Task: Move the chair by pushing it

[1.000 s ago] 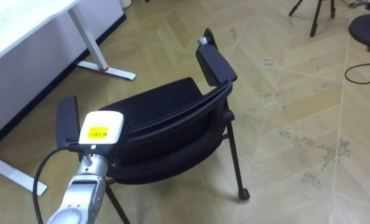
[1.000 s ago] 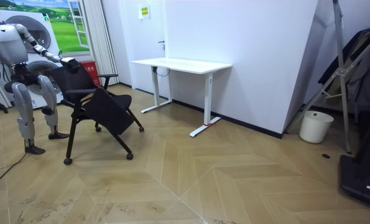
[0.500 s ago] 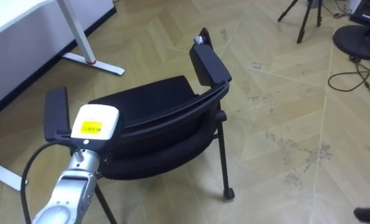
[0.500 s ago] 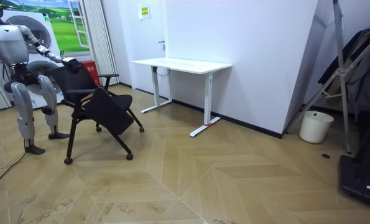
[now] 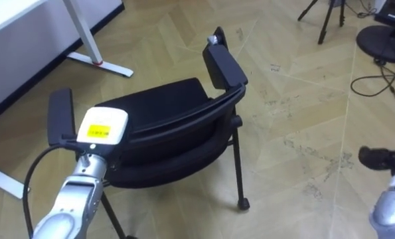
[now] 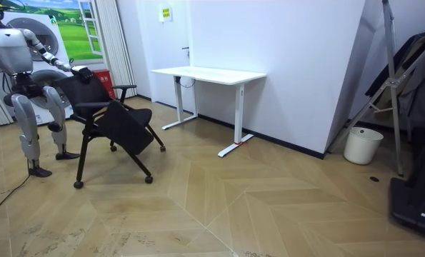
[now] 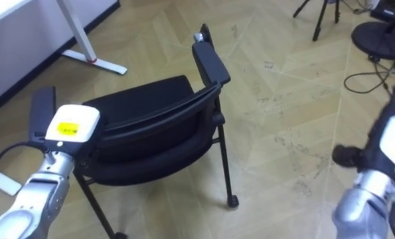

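A black chair [image 5: 164, 126] with two armrests stands on the wooden floor, its backrest nearest me and its seat facing the white desk [image 6: 208, 73]. My left hand [image 5: 103, 127] lies on the top edge of the backrest, close to the left armrest [image 5: 60, 116]. My right hand [image 7: 356, 159] hangs in the air to the right of the chair, well apart from it. In the room view I stand behind the chair [image 6: 112, 114] with my left arm stretched out to its back.
The desk's leg and foot [image 5: 103, 63] stand just beyond the chair on the left. A tripod [image 5: 330, 13], a round black base [image 5: 383, 40] and a cable [image 5: 376, 70] lie at the far right. A white bin [image 6: 362, 145] stands by the wall.
My right hand has come up into view at the right. The left hand stays on the backrest, and the chair has barely moved in the room view.
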Motion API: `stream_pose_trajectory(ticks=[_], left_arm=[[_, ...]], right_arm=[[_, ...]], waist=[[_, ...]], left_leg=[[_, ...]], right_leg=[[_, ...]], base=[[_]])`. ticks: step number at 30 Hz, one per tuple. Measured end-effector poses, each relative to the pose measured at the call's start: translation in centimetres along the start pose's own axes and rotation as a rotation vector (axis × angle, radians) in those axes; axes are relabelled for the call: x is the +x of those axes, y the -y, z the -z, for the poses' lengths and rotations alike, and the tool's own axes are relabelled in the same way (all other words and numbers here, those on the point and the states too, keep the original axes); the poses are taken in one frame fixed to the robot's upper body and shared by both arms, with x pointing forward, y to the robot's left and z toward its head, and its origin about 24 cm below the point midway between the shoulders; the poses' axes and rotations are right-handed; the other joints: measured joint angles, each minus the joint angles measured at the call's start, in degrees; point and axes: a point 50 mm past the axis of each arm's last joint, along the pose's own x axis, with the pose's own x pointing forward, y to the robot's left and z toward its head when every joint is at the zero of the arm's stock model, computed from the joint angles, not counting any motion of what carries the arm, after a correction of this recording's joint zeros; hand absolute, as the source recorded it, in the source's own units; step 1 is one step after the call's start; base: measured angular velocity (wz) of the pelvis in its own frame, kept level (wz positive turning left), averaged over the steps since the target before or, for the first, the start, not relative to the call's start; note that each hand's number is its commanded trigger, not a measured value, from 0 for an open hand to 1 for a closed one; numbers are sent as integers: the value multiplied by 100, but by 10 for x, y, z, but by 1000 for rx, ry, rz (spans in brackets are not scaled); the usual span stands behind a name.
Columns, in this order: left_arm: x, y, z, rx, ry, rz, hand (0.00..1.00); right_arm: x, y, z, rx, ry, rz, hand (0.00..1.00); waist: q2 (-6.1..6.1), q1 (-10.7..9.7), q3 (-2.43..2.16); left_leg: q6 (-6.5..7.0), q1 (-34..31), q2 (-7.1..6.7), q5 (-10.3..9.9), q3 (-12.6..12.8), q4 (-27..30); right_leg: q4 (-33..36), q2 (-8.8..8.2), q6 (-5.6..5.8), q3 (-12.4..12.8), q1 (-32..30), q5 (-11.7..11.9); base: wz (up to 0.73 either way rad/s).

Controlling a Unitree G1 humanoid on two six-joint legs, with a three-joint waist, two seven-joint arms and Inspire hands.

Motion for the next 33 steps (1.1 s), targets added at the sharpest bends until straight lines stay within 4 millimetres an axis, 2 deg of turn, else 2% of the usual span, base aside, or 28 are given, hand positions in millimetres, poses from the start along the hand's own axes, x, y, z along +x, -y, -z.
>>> stream_pose_trajectory(ticks=[2,6,11,17,24,33], left_arm=[[1,-2,-1,-1,10,-6,100],[1,-4,-3,-1,18,-16,100],[1,-5,-7,11,50,-15,100],[2,-6,-13,18,74,-17,100],[2,-7,-13,14,77,-21,100],[3,-7,-17,16,89,-21,100]], right_arm=[[-1,-2,-6,-20,48,-19,0],[-3,-6,-19,-70,138,-49,0],[-11,-15,-40,-77,251,-101,0],[-20,-24,-53,-118,357,-138,0],[-27,-30,-62,-145,421,-172,0],[-43,-35,-96,-141,595,-219,0]], waist=[[17,90,3],[54,119,9],[50,244,11],[59,419,14],[81,458,8],[81,505,9]], left_leg=[[0,1,7,0,12,0],[0,-57,7,0,13,-2],[-1,6,6,0,27,-32],[-1,38,6,0,25,-64],[-1,-6,6,0,22,-65],[-1,1,4,0,9,-69]], right_leg=[[-6,6,-3,5,-1,2],[-7,6,-3,-3,-30,2],[-17,6,-3,8,24,2],[-33,9,-3,4,6,2],[-31,8,-3,1,2,2],[-28,8,-3,-7,11,2]], base=[[-2],[0],[-1],[-1],[0],[0]])
